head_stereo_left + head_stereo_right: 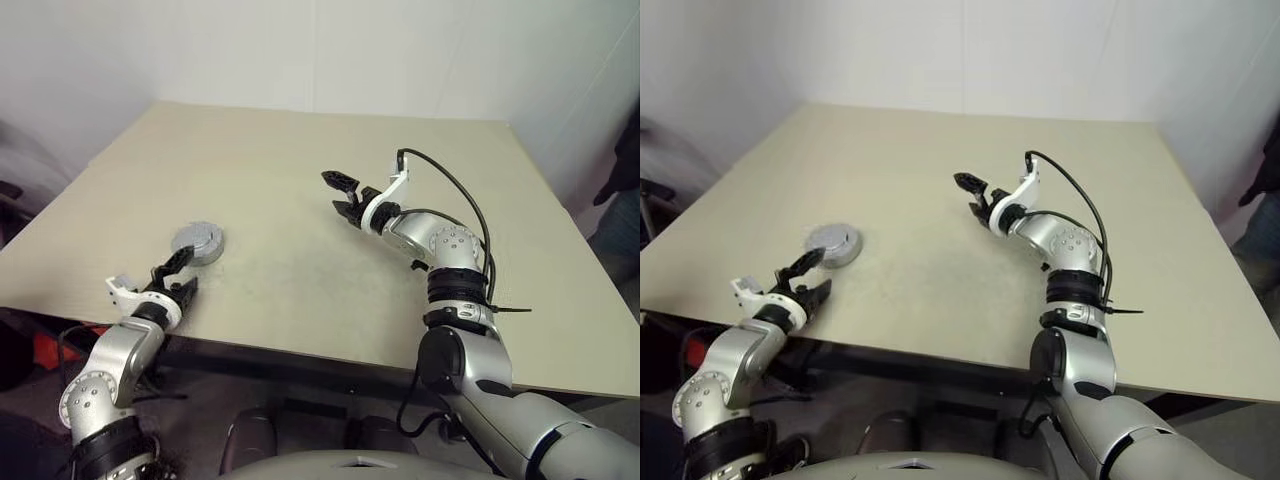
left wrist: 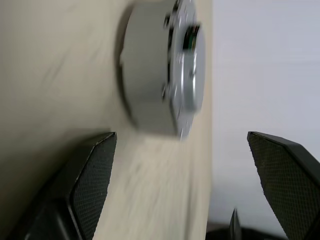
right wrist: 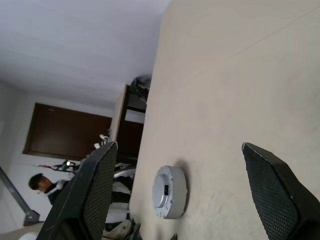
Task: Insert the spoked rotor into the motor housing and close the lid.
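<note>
The motor housing [image 1: 207, 254], a short silver ring, stands on the beige table near its front left corner. The lid [image 1: 195, 238] lies flat on top of it; in the left wrist view the lid [image 2: 190, 65] looks grey with a dark slot and a green mark in it. The spoked rotor is out of view. My left gripper [image 1: 179, 276] is open just in front of the housing, apart from it, with nothing between its fingers [image 2: 92, 175]. My right gripper [image 1: 336, 193] hangs open and empty over the middle of the table, well to the right of the housing [image 3: 170, 192].
The table [image 1: 300, 130] reaches back to a white wall, and its front edge runs just below my left gripper. A person's dark sleeve and jeans [image 1: 622, 190] show past the right edge. In the right wrist view a dark shelf [image 3: 132, 107] stands beyond the table.
</note>
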